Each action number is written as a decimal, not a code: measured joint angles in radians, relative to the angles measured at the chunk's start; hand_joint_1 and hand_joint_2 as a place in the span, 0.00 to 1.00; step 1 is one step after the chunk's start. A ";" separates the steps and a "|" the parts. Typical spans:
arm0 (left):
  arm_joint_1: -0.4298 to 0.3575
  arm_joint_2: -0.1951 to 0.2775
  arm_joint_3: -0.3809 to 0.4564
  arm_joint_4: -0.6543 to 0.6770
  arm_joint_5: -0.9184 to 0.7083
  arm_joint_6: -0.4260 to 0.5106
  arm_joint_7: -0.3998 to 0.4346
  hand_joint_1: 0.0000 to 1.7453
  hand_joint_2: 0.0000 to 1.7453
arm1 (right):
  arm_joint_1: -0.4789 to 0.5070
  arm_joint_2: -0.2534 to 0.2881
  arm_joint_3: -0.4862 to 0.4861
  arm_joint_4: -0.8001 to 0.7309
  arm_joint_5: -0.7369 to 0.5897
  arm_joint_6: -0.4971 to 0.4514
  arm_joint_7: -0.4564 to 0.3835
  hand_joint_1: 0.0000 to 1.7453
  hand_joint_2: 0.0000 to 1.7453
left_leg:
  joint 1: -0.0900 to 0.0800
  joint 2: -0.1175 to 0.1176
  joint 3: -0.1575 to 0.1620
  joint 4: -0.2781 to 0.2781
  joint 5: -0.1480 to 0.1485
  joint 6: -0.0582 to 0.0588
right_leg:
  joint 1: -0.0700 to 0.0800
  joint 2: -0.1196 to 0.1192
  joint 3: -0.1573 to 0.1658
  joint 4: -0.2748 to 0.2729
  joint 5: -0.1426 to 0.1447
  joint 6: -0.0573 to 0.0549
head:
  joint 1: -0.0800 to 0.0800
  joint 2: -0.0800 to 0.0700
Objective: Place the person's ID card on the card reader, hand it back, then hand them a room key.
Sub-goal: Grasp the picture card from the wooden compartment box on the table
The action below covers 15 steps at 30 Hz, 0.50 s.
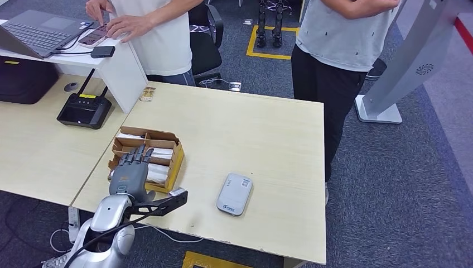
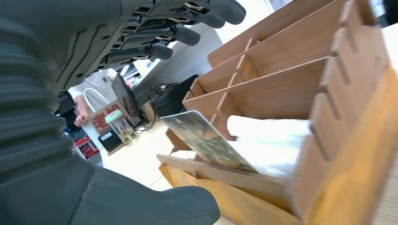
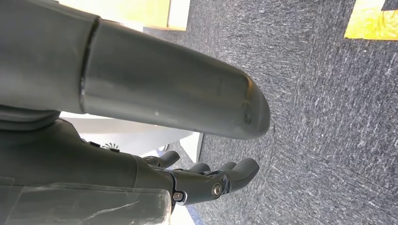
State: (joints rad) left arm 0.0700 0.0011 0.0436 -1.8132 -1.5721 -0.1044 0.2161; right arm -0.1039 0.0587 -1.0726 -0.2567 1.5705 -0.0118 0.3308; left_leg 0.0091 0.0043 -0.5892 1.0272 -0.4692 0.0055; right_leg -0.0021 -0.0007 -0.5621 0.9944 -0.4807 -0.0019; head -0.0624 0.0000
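Inside cardboard box (image 1: 177, 159) — white bundles (image 1: 158, 171), lying down.

Silver arm, dark grey hands

The left arm (image 1: 106, 223) has shiny silver shells and a black cable along it; the left hand (image 1: 131, 170) is dark grey with a ribbed cover. The right hand (image 3: 206, 180) has dark fingers with small silver screws.
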 joint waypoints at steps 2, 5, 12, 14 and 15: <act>-0.001 -0.005 -0.002 0.003 0.000 0.000 -0.001 0.00 1.00 | 0.000 0.000 0.001 0.000 0.000 0.000 0.000 0.00 0.00 | 0.000 0.000 0.000 0.000 0.000 0.000 | 0.000 0.000 0.000 0.000 0.000 0.000 | 0.000 0.000; -0.003 -0.011 -0.003 0.007 0.000 0.002 -0.001 0.00 1.00 | 0.000 0.000 0.004 0.000 0.000 0.000 0.000 0.00 0.00 | 0.000 0.000 0.000 0.000 0.000 0.000 | 0.000 0.000 0.000 0.000 0.000 0.000 | 0.000 0.000; -0.003 -0.013 -0.009 0.014 0.000 0.003 0.011 0.00 1.00 | 0.000 0.000 0.005 0.000 0.000 0.000 0.003 0.00 0.00 | 0.000 0.000 0.000 0.000 0.000 0.000 | 0.000 0.000 0.000 0.000 0.000 0.000 | 0.000 0.000; -0.002 -0.009 -0.010 0.014 0.000 0.002 0.019 0.00 1.00 | 0.000 0.000 0.005 0.000 0.000 0.000 0.004 0.00 0.00 | 0.000 0.000 0.000 0.000 0.000 0.000 | 0.000 0.000 0.000 0.000 0.000 0.000 | 0.000 0.000; -0.001 -0.006 -0.010 0.014 0.000 0.002 0.024 0.00 1.00 | 0.000 0.000 0.005 0.000 0.000 0.000 0.005 0.00 0.00 | 0.000 0.000 0.000 0.000 0.000 0.000 | 0.000 0.000 0.000 0.000 0.000 0.000 | 0.000 0.000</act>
State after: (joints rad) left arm 0.0690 -0.0051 0.0336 -1.7997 -1.5721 -0.1020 0.2398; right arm -0.1037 0.0587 -1.0678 -0.2567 1.5702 -0.0118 0.3357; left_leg 0.0091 0.0044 -0.5893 1.0271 -0.4692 0.0054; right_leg -0.0020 -0.0006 -0.5620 0.9944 -0.4808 -0.0019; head -0.0622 0.0000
